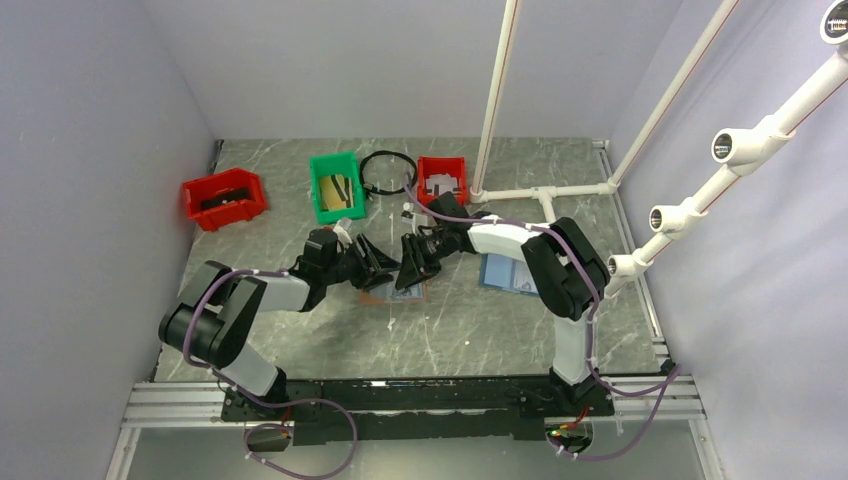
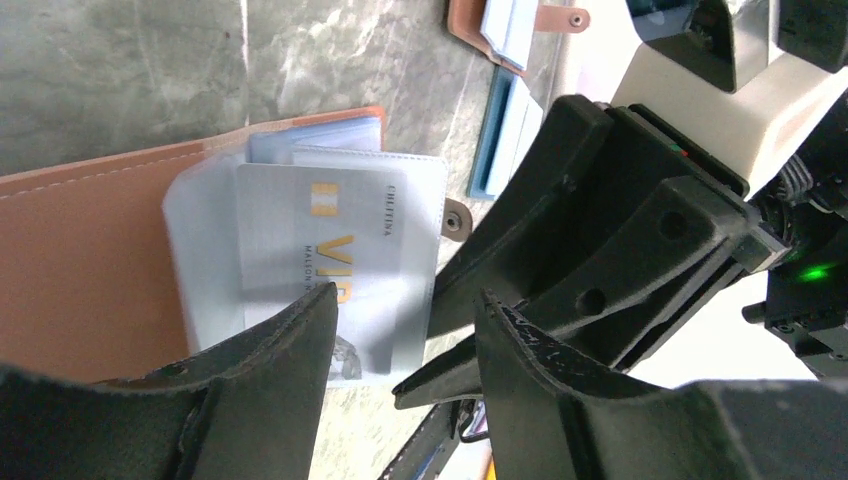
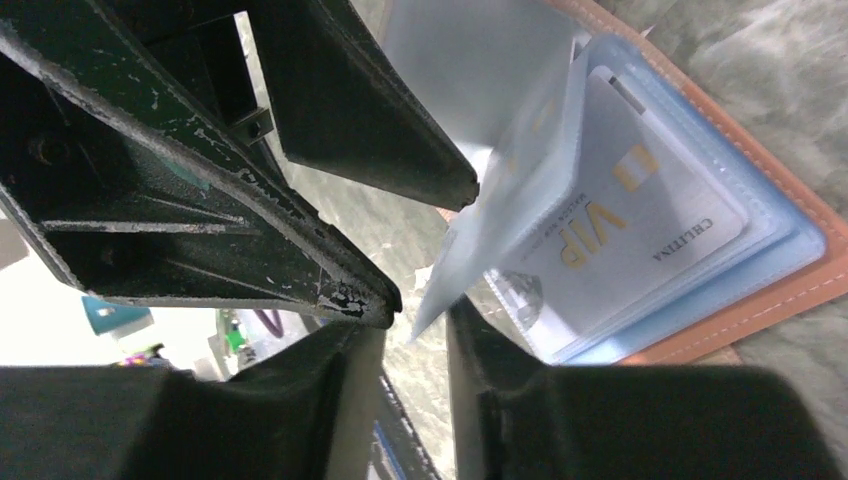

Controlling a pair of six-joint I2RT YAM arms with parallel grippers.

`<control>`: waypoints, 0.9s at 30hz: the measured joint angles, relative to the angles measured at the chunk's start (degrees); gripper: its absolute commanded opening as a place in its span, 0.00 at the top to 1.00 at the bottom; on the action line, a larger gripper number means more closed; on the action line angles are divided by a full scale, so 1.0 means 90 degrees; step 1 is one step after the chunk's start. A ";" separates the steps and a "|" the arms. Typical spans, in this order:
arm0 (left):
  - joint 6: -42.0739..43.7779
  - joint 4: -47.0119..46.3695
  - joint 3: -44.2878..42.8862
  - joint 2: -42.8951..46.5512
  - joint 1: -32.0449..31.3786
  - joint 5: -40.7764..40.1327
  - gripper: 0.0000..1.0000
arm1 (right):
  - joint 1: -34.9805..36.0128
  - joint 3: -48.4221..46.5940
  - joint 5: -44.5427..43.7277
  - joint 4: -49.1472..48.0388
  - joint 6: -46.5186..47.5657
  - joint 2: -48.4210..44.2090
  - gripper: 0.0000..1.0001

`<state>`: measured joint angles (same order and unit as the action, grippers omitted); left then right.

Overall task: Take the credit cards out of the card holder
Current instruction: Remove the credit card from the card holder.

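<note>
The card holder (image 1: 385, 296) lies open on the table between both grippers. Its reddish-brown cover (image 2: 90, 260) and pale blue pocket pages show in the wrist views. A silver credit card (image 2: 340, 230) marked VIP sits in a clear pocket; it also shows in the right wrist view (image 3: 640, 220). My left gripper (image 2: 408, 295) is open, with one finger (image 2: 290, 370) over the card's lower edge. My right gripper (image 3: 415, 320) is open with a narrow gap. A clear page (image 3: 480, 150) stands lifted, its corner at the tip of the right finger (image 3: 500, 390).
A holder with a blue cover (image 1: 500, 272) lies to the right. At the back stand a red bin (image 1: 224, 197), a green bin (image 1: 336, 185) and a second red bin (image 1: 442, 180), with a black cable ring (image 1: 388, 170). A white pipe frame (image 1: 545, 190) stands back right.
</note>
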<state>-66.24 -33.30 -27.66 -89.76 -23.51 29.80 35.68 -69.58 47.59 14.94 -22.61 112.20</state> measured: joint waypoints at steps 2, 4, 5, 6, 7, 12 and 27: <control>0.0036 0.0172 0.0000 0.0058 0.0000 -0.0090 0.38 | 0.0012 0.0000 0.0002 -0.0002 -0.0027 0.0024 0.84; 0.0100 0.0442 0.0000 0.0240 -0.0005 -0.0204 0.35 | 0.0017 0.0000 -0.0015 0.0002 -0.0044 0.0053 0.92; 0.0143 0.0610 0.0000 0.0391 -0.0005 -0.0274 0.34 | 0.0015 0.0000 -0.0046 0.0005 -0.0044 0.0070 0.94; 0.0189 0.0738 0.0000 0.0539 -0.0007 -0.0311 0.32 | 0.0007 0.0000 -0.0097 0.0002 -0.0056 0.0085 0.97; 0.0240 0.0889 0.0000 0.0724 -0.0012 -0.0357 0.32 | 0.0002 0.0000 -0.0141 0.0005 -0.0061 0.0100 1.00; 0.0287 0.1168 0.0049 0.1275 0.0068 -0.0520 0.33 | -0.0046 0.0000 -0.0355 0.0051 -0.0056 0.0148 1.00; 0.0097 0.0891 0.0627 0.1409 0.0318 -0.0401 0.31 | -0.0321 0.0488 0.0816 -0.0967 -0.0622 0.0153 1.00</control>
<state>-65.36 -25.28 -22.02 -77.08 -20.64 26.20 32.80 -65.19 54.94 6.24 -28.21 113.58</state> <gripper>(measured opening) 0.687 0.007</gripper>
